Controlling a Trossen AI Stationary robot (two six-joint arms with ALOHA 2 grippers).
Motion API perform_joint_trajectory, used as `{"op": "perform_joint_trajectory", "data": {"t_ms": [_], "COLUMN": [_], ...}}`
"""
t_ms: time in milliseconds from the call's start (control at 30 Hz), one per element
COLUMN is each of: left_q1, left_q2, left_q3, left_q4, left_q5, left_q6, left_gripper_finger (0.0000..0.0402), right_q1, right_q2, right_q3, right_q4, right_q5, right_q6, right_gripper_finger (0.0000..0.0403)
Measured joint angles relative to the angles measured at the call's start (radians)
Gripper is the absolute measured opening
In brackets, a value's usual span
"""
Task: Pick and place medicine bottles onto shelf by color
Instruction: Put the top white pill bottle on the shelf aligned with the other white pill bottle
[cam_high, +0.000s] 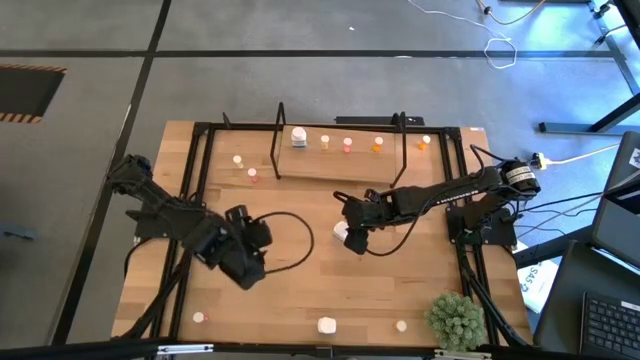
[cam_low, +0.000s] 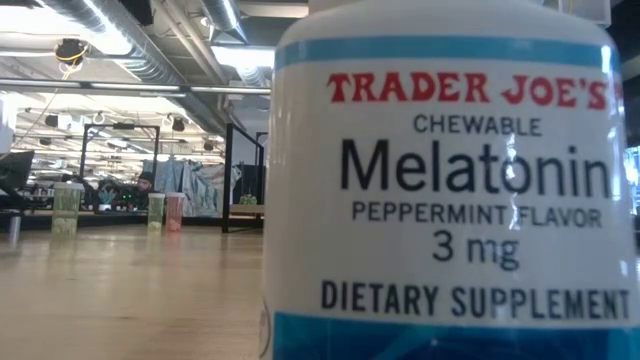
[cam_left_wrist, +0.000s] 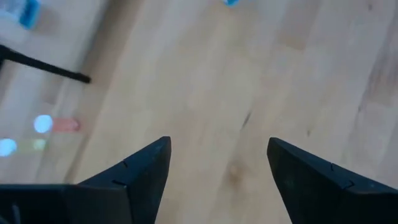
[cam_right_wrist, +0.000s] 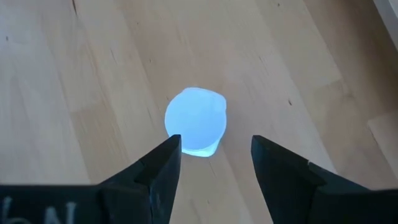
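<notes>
A: Right wrist view: white medicine bottle (cam_right_wrist: 196, 121) upright on the table (cam_right_wrist: 74, 93), mid-table; my right gripper (cam_right_wrist: 216, 152) hovers above, fingers apart, gripping nothing.

B: Left gripper (cam_left_wrist: 217, 158)?

A: Open, empty; shelf (cam_high: 340, 150) at the far edge.

Two dark jointed arms trail black cables; the right gripper (cam_right_wrist: 214, 163) has black wedge-shaped fingers.

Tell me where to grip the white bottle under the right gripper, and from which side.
Grip the white bottle across its round body, coming straight down from above. It stands upright on the table, cap up, nothing beside it. The right gripper hangs open above it already.
</notes>
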Motion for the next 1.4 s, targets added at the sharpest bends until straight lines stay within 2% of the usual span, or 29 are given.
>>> {"op": "perform_joint_trajectory", "data": {"t_ms": [133,200,1167,1400], "left_q1": [0.043,0.054,0.06,0.06], "left_q2": [0.0,0.0,0.0,0.0], "left_q3": [0.0,0.0,0.0,0.0], "left_q4": [0.011,0.01,0.035,0.034], "left_q5": [0.107,0.123,0.115,0.115], "left_q6": [0.085,0.117,0.137,0.137], "left_gripper_finger": [0.0263,0.0263,0.0263,0.0263], "right_q1": [0.0,0.0,0.0,0.0], "right_q2": [0.0,0.0,-0.001,-0.001], "right_q3": [0.0,0.0,0.0,0.001], "right_q4": [0.0,0.0,0.047,0.072], "right_q5": [0.0,0.0,0.001,0.0], "right_q6": [-0.032,-0.047,-0.039,0.099], "right_gripper_finger": [0.0197,0.0197,0.0197,0.0197]}}
